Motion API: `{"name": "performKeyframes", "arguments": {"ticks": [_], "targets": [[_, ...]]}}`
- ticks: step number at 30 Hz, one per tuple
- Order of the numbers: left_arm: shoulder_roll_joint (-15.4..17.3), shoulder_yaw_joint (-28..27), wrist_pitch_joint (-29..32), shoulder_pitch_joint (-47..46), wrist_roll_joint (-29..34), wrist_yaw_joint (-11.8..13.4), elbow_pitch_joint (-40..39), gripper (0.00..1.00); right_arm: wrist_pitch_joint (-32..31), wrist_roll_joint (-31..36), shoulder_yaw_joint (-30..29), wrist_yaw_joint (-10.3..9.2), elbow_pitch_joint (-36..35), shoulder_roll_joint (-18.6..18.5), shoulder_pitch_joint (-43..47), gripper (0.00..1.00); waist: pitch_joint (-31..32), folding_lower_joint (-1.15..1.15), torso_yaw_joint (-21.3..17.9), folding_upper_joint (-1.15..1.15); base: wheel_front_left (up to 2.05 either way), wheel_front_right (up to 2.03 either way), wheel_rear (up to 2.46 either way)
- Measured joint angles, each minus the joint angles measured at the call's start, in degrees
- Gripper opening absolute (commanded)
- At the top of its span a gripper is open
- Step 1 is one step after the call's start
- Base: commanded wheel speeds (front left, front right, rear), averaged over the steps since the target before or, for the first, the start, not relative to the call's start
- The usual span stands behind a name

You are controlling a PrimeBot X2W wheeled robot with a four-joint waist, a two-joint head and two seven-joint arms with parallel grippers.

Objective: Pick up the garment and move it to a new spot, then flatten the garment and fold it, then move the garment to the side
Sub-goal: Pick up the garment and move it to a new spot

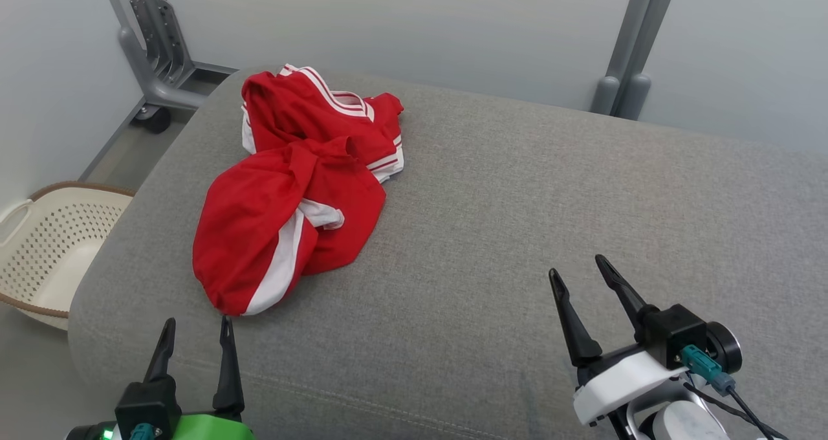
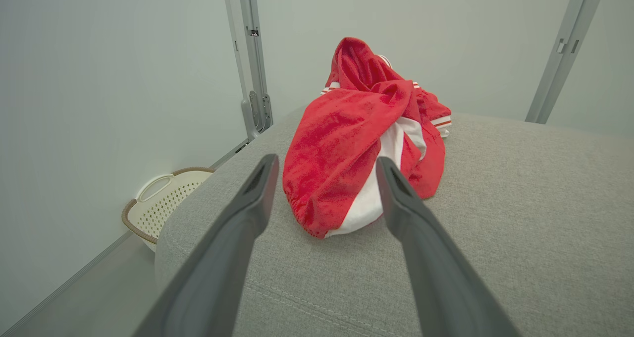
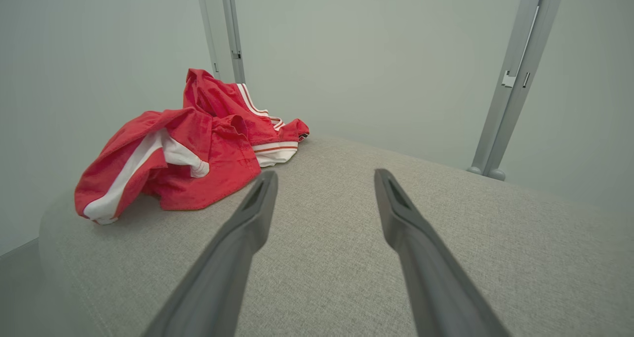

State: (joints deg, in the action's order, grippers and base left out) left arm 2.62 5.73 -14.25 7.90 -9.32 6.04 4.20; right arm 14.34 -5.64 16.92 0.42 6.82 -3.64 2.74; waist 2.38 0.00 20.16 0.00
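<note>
Room: pale walls all round, metal frame posts at the back, cream basket down on the floor off the left edge.
Surface: grey fabric-covered pad, seam along the near edge, right half bare.
Garment: red w/ white stripes, bunched and twisted in a heap on the far-left part of the surface. Not flat at all, nothing lifted.
Long axis: runs near-to-far, near end pointing at the robot's left side, far end leaning a bit to the right up by the back edge.
Left pincer: fingers apart, empty, low over the near-left edge. In the left wrist view the near end of the heap sits pretty much straight ahead between the fingers, close but not touching afaict.
Right pincer: fingers apart too, empty, over bare fabric on the right. Garment is off to its left and further out, well apart.
Nearer arm: left, easily.
Stage: imo right at the start, first pick-up not yet done.
Next move (guess): left goes straight fwd onto the near end; right would need to cross leftwards to get the far part.
</note>
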Motion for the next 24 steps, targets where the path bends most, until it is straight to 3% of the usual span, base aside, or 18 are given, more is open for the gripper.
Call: {"name": "performKeyframes", "arguments": {"ticks": [14,24], "targets": [[0.23,1.59,1.35,-11.23,0.09,-2.57,9.11,1.0,0.0,0.43,-0.15,0.08,0.65,-0.25,-0.24,1.0,-1.47,0.0,-4.69,0.0,0.0,0.0,0.0],[0.65,-3.88,8.4,-19.91,-4.1,-2.18,21.3,1.0,0.01,2.21,0.56,1.08,0.46,-1.55,-3.49,1.0,-4.65,0.0,-8.88,0.0,0.0,0.0,0.0]]}}
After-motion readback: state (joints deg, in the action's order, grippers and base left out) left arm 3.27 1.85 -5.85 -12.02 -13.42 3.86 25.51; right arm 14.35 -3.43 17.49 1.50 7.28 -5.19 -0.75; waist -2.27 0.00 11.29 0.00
